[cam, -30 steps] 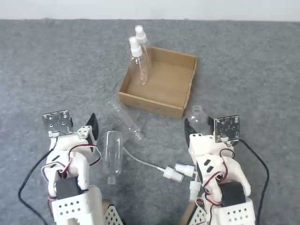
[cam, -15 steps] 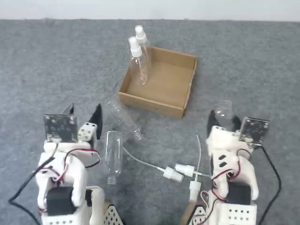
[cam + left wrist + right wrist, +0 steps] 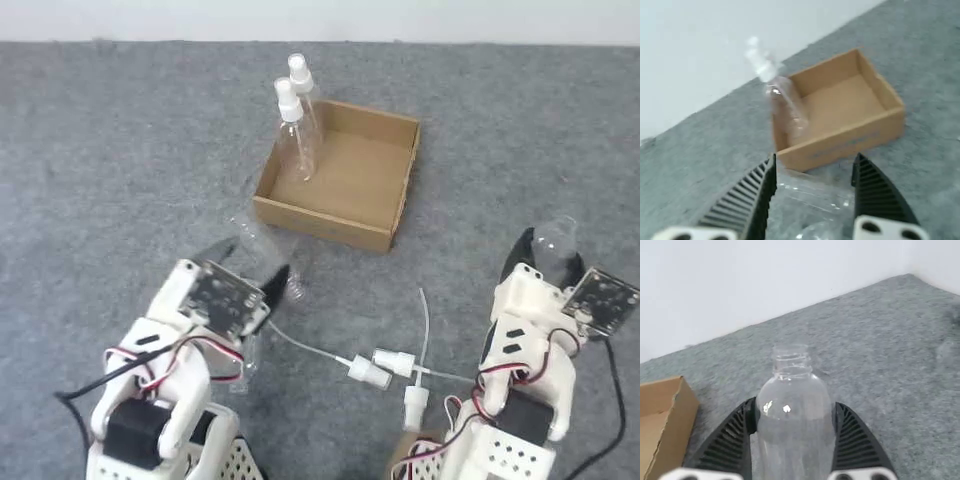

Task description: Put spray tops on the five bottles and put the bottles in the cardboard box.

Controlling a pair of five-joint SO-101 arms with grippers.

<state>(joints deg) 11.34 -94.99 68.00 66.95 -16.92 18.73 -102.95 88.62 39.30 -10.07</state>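
the right gripper point(image 3: 792, 412) is clamped on an uncapped clear bottle point(image 3: 792, 385) standing upright to the right of the cardboard box point(image 3: 330, 222), while the left gripper point(image 3: 812, 172), its jaws apart, hangs over a lying bottle point(image 3: 812, 197) just in front of that box.

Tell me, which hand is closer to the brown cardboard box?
Left. The left hand is just before the brown cardboard box, over a lying clear plastic bottle; the right hand, gripping an upright clear bottle, is farther aside.

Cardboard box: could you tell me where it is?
High view: the cardboard box sits centre-far on the carpet, two capped bottles at its far-left corner.
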